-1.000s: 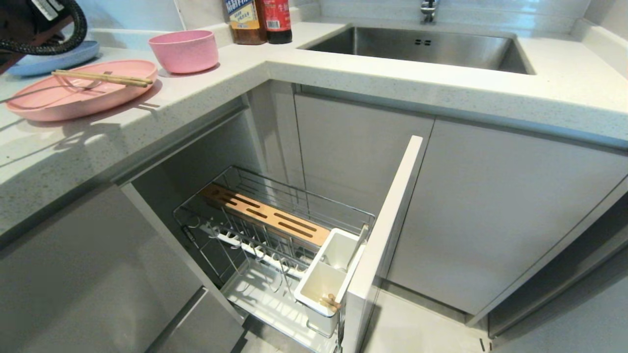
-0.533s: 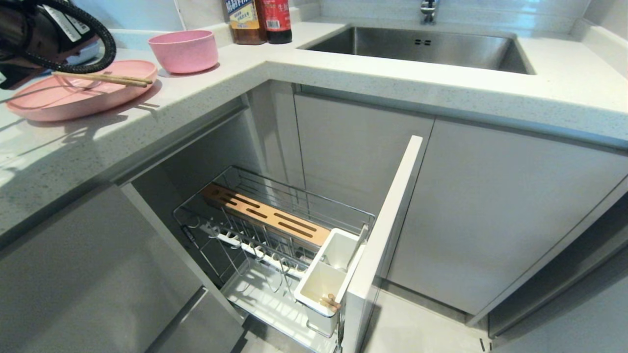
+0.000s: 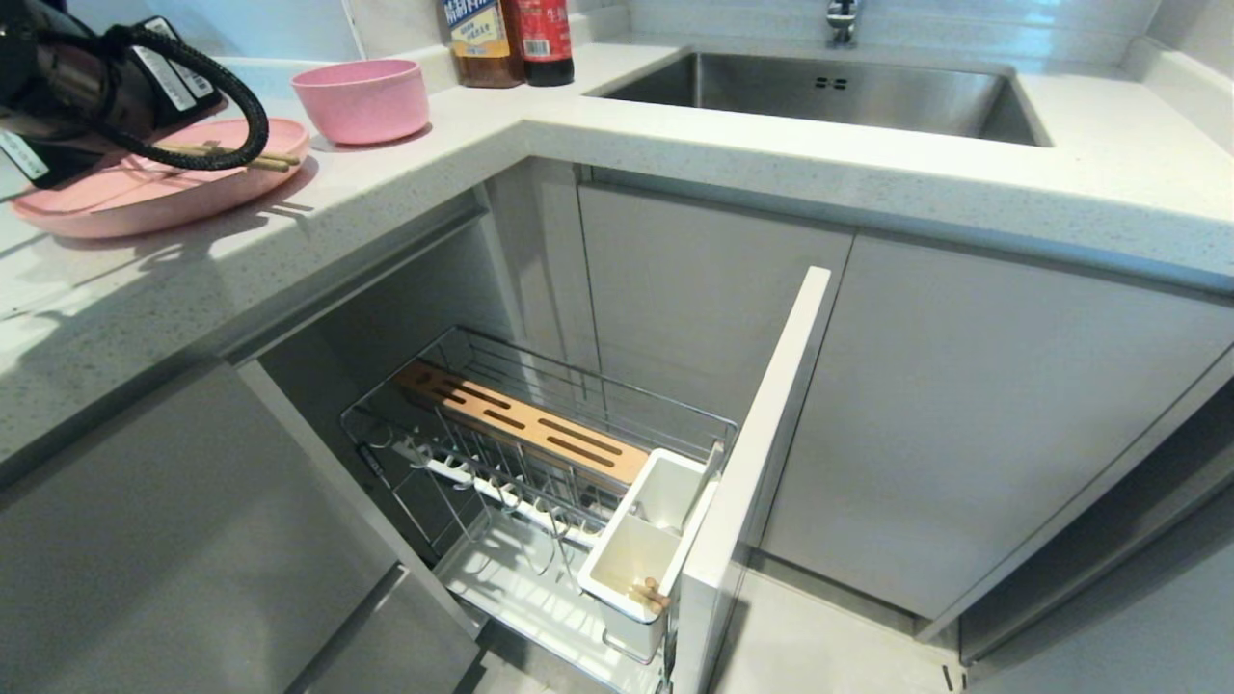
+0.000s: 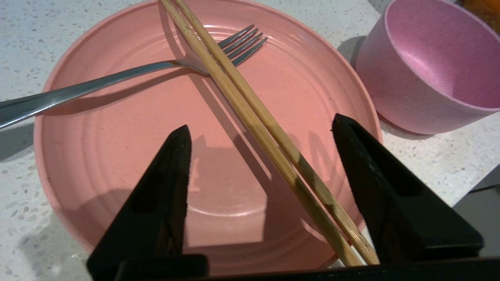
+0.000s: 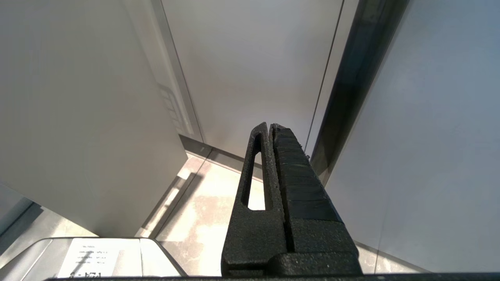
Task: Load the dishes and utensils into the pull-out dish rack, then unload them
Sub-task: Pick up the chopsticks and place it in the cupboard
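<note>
Left gripper (image 4: 259, 128) hangs over the pink plate (image 4: 117, 164) with its 2 black fingers (image 4: 172, 168) spread wide and gripping nothing — the 2 wooden chopsticks (image 4: 250, 113) run between them, lying side by side across the plate. A silver fork (image 4: 129, 76) lies on the plate too, its neck tucked under the chopsticks and its handle sticking out past the rim. Just beside the plate on the pale speckled counter (image 3: 434, 164) sits the pink bowl (image 3: 362, 98), upright.

Below the counter the pull-out dish rack (image 3: 540, 463) stands drawn out of the cabinet, with its slotted wooden strip (image 3: 525, 424) along the top and a white utensil cup (image 3: 641, 545) at the front — a few wooden tips show in the nearer compartment. Further along the counter are 2 bottles (image 3: 511, 39) and a steel sink (image 3: 829, 92).

Right gripper (image 5: 269, 130) is down low by the cabinet fronts, its fingers pressed together on nothing.
</note>
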